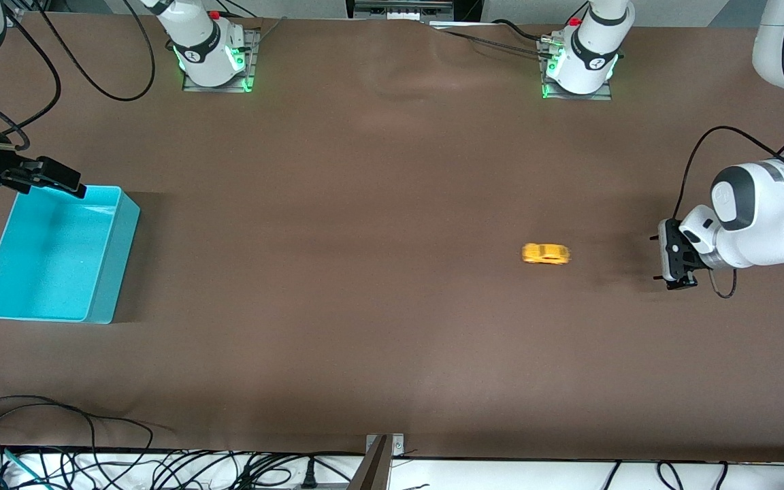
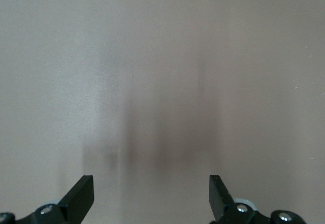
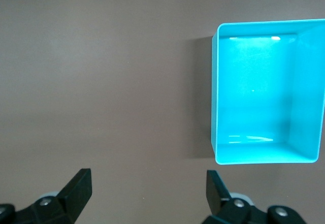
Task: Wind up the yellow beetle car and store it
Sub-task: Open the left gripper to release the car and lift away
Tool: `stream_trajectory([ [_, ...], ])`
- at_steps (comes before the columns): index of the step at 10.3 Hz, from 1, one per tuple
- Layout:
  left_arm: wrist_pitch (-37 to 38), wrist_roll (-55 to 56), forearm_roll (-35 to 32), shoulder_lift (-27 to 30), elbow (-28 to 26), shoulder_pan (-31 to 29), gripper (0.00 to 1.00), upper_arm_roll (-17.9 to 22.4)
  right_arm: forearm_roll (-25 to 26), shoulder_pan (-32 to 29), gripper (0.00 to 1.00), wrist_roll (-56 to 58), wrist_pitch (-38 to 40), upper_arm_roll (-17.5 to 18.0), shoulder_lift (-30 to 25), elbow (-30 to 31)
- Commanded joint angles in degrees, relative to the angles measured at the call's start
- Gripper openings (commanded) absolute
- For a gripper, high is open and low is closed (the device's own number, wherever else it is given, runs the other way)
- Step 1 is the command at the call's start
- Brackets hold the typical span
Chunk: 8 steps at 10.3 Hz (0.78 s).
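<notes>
The yellow beetle car (image 1: 546, 254) sits on the brown table toward the left arm's end, its outline smeared. My left gripper (image 1: 657, 258) hovers low beside it, closer to that end of the table, open and empty. In the left wrist view the left gripper (image 2: 152, 193) frames only bare table and the car is out of sight. The turquoise bin (image 1: 126, 238) stands empty at the right arm's end. My right gripper (image 1: 48, 182) hangs open over the table beside the bin. In the right wrist view the right gripper (image 3: 149, 186) has nothing between its fingers and the bin (image 3: 216, 107) lies off to one side.
Both arm bases (image 1: 211, 58) (image 1: 579, 64) are bolted along the table edge farthest from the front camera. Loose black cables (image 1: 58, 435) lie along the nearest edge, with a metal bracket (image 1: 382, 456) at its middle. Bare brown mat separates the car and the bin.
</notes>
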State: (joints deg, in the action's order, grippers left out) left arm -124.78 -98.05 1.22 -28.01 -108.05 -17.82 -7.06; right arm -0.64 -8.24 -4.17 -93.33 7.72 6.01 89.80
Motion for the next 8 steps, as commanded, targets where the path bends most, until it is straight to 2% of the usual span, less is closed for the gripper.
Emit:
stream_trajectory([
  [1, 8.98, 5.22, -0.43, 1.73, 4.4, -0.11, 1.0, -0.23, -0.06, -0.64, 1.0, 0.3, 0.43, 0.28, 1.28, -1.47],
  [2, 13.99, 8.63, -0.51, 1.99, 7.04, -0.11, 1.0, -0.23, -0.06, -0.81, 1.0, 0.3, 0.43, 0.28, 1.63, -1.55],
  [8, 30.1, 21.47, -0.87, 3.4, 18.29, 0.33, 1.0, -1.99, 0.2, -0.72, 1.0, 0.66, 0.26, 0.1, 2.69, -3.31],
])
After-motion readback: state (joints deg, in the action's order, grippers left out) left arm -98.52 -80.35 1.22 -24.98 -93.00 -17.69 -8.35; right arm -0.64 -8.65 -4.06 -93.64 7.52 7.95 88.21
